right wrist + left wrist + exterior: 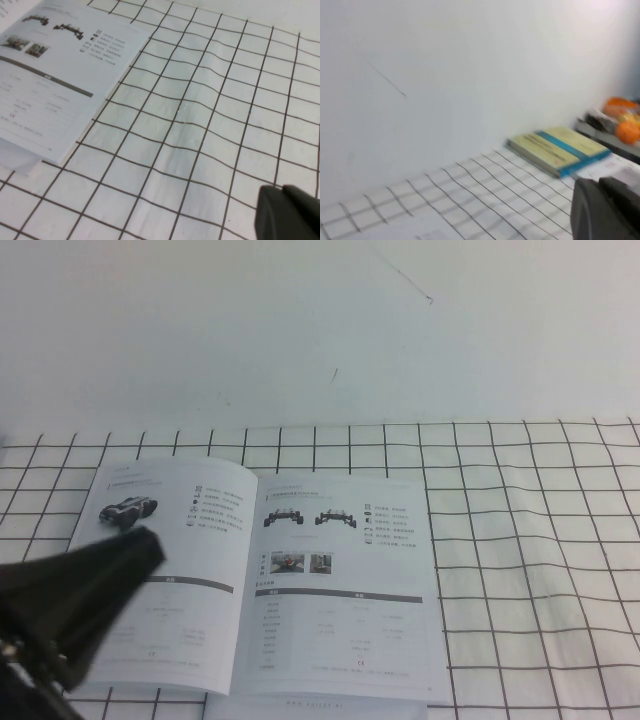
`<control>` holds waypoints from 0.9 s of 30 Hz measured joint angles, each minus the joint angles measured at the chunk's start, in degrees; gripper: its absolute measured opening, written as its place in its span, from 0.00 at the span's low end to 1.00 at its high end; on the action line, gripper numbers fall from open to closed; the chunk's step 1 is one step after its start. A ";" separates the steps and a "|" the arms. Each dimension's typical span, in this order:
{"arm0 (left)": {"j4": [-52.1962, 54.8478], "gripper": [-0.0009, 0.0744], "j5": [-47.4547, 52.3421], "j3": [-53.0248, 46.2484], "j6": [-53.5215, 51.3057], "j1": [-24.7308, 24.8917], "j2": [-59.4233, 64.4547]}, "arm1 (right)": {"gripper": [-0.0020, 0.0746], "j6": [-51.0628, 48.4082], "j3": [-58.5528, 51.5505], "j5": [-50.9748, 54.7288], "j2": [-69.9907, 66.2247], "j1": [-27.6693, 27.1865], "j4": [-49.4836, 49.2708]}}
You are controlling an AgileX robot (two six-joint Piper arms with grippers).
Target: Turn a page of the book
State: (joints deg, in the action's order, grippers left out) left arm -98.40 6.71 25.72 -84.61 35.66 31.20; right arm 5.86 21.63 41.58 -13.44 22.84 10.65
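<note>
**A:** ok so from the high cam, the thin glossy white booklet is lying open and flat on the white cloth with the black grid, sitting left of centre on the near side. The turned cover leaf, white inside with a dark wheeled vehicle picture, lies on the left half. The inner page with two small vehicle pictures at its top is the right half.

**B:** where are the arms though?

**A:** the left gripper is a dark blurry shape at the near left, hanging over the near-left corner of that leaf. Can't tell if its fingers are apart or together. The right gripper isn't in the high view at all; only its own wrist cam catches a dark bit of it, over bare grid to the right of the booklet. Can't tell its state either.

**B:** anything the wrist cams add?

**A:** yeah, the left wrist cam shows a yellow book with a blue stripe lying flat by the white wall, plus some orange stuff beyond it. High cam misses both.

**B:** room to move?

**A:** the booklet's right edge has open grid beside it all the way right, and there's a strip of grid between its far edge and the wall. Its near edge runs close to the bottom of the high view.
</note>
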 joint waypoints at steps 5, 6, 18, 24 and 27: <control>-0.50 0.01 -4.84 -0.43 -2.00 -9.71 -8.21 | 0.02 0.00 0.00 0.00 0.00 0.00 0.00; -0.65 0.01 -5.20 -0.79 -2.12 -11.39 -9.76 | 0.02 0.00 0.00 0.00 0.00 0.00 -0.08; -0.77 0.01 -6.18 -11.41 -1.23 -29.02 -27.15 | 0.02 0.00 0.00 0.00 0.00 0.00 -0.21; -0.87 0.01 -7.36 -12.09 -1.12 -29.96 -29.41 | 0.02 0.00 0.00 0.00 0.00 0.00 -0.21; 5.37 0.01 -4.38 -12.63 3.40 -29.96 -30.54 | 0.02 0.00 0.00 0.00 0.00 0.00 -0.21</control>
State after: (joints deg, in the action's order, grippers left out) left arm -93.03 2.33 13.09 -81.21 5.71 0.66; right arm 5.86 21.63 41.58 -13.44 22.84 10.44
